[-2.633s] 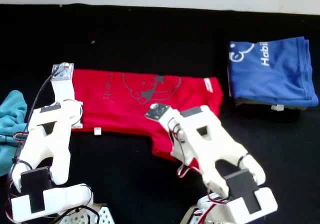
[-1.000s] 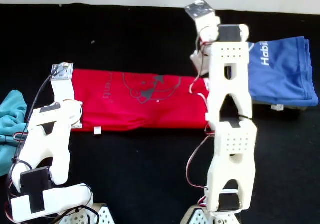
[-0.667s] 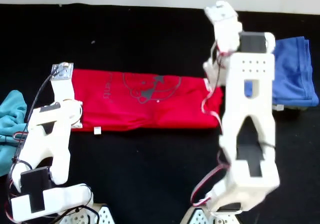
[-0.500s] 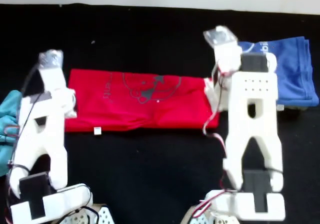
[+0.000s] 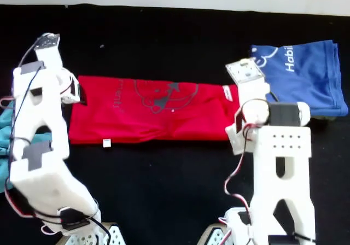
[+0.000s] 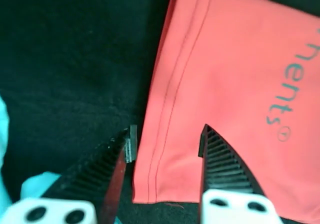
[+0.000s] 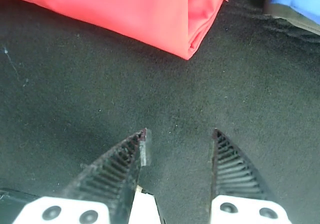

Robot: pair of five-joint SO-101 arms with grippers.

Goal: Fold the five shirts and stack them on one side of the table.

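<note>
Two ends of one long band decide the coming move: the red shirt (image 5: 153, 109), soft jersey with a grey print, lies folded into a narrow strip across the middle of the black cloth-covered desk (image 5: 164, 190). Its long axis runs from one arm to the other, parallel to the desk's near edge, and each arm stands at its own end. The left fingers (image 6: 167, 134) are spread wide and empty, hanging right over the hemmed short edge of the strip. Seen from the left wrist, one finger is above bare desk just outside the hem and the other above red cloth, so that end's near corner sits between them. The right fingers (image 7: 180, 134) are likewise wide apart and hold nothing, but they hang over bare desk, with the strip's pointed near corner ahead of them and apart from both tips. By my reading the left arm is the nearer and better placed: it need only drop and close on the hem, while the right must first go forward to reach its corner. The next fold probably brings one short end over the other along that long axis, so both grips should land on matching corners or the strip will skew. Beyond the right end, near it but apart, rests the folded blue shirt (image 5: 301, 75), which looks to top the stack; a crumpled teal shirt (image 5: 6, 126) waits at the desk's left edge beside the left arm
</note>
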